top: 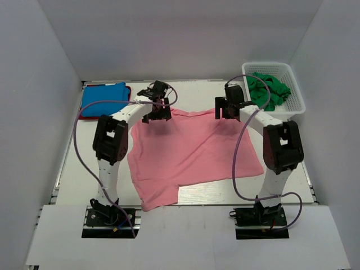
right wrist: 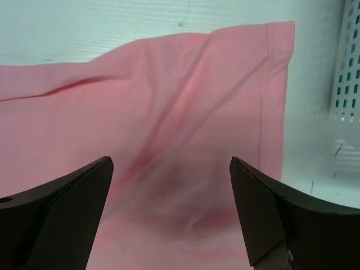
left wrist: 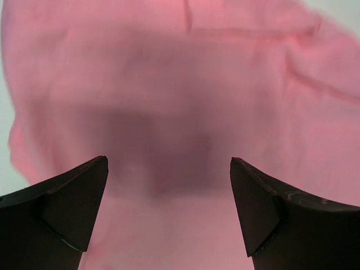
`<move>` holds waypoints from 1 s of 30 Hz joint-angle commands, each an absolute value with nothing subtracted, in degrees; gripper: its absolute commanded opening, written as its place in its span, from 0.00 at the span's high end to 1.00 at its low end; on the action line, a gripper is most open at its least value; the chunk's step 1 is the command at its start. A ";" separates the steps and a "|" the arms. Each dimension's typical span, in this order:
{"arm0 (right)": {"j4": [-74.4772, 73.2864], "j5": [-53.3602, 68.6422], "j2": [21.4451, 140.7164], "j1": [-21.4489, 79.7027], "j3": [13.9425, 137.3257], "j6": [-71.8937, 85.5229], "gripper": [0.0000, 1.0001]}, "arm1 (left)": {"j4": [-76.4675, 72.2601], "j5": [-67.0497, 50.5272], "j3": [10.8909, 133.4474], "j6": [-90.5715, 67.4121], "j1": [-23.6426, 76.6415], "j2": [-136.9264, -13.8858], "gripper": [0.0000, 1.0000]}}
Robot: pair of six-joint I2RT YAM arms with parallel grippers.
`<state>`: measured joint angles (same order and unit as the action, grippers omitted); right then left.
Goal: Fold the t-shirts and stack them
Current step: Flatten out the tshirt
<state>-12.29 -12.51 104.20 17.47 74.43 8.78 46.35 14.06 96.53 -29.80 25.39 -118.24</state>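
- we see the pink shirt [top: 191, 152] spread over the middle of the table [top: 216, 194], between the two arms, mostly flat with some soft creases.
- its near edge is uneven: the near-left part reaches closer to the arm bases than the near-right part, which leaves a bare strip of table there.
- the left arm [top: 109, 140] reaches over the shirt's far-left corner, and the right arm [top: 281, 146] over its far-right corner.
- in the left wrist view the left jaws stand wide apart with nothing between them; the pink shirt [left wrist: 185, 84] fills almost the whole view beneath, blurred, with a dark shadow on the cloth.
- in the right wrist view the right jaws are likewise spread and hold nothing; below them lies the pink shirt [right wrist: 169, 112] with its hemmed corner at the upper right and a fold running diagonally across it.
- neither pair of jaws touches the cloth.
- the table [right wrist: 112, 28] shows beyond that corner, and the basket [right wrist: 349, 67] stands at the right edge of that view.
- the blue shirt [top: 104, 98] lies folded at the far-left corner of the table, on top of a red shirt [top: 130, 94] whose edge peeks out along its right and near sides.
- the green shirts [top: 270, 87] are heaped in the white basket [top: 298, 104] at the far-right corner, well apart from the blue one.
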 commanded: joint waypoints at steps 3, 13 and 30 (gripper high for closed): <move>-12.57 -17.32 111.78 17.14 81.82 3.96 0.10 | 42.11 16.87 108.44 -27.51 24.17 -127.06 0.01; -18.53 -18.02 127.43 16.35 98.34 4.12 0.10 | 41.48 14.06 119.60 -29.44 17.06 -139.91 0.01; -25.49 -3.26 143.79 13.01 127.59 6.07 0.10 | 31.30 1.32 137.20 -27.07 12.57 -153.54 0.01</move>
<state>-24.60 -5.54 141.64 12.86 120.75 7.05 32.12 6.48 136.99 -26.98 12.95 -151.13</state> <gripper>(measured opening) 0.897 0.993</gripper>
